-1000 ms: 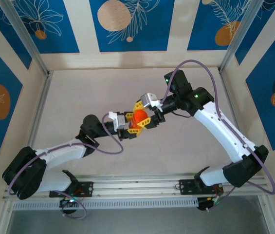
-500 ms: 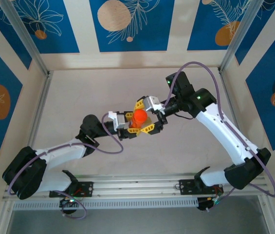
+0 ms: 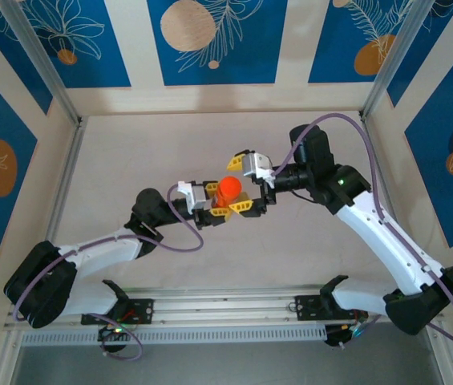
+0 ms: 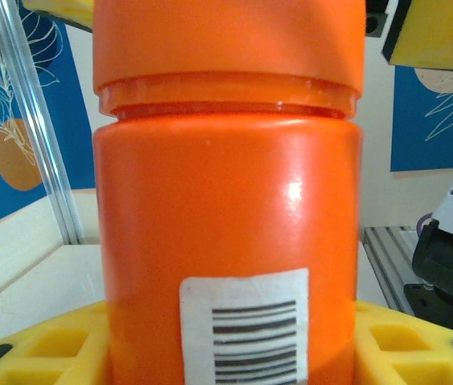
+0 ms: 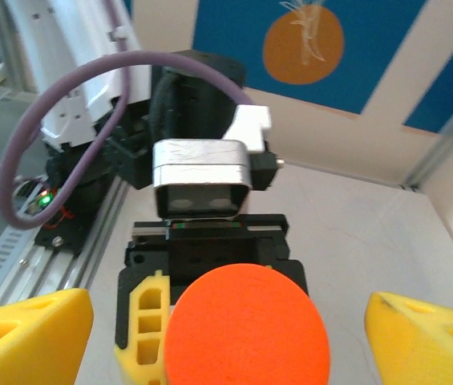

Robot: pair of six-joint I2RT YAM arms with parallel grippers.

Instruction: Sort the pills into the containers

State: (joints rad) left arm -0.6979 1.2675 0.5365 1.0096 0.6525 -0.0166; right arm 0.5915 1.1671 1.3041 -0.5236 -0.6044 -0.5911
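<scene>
- An orange pill bottle (image 3: 228, 190) is held upright over the middle of the table (image 3: 130, 160), clamped in the left gripper (image 3: 218, 210).
- The right gripper (image 3: 240, 183) is spread wide, with its yellow fingers (image 5: 26, 333) clear on both sides of the cap (image 5: 246, 325).
- Since a second ago those fingers have widened.

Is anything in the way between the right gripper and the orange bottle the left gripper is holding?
Nothing visible does. The right gripper is open, its yellow fingers spread either side of the cap of the orange bottle, which the left gripper clamps.
</scene>
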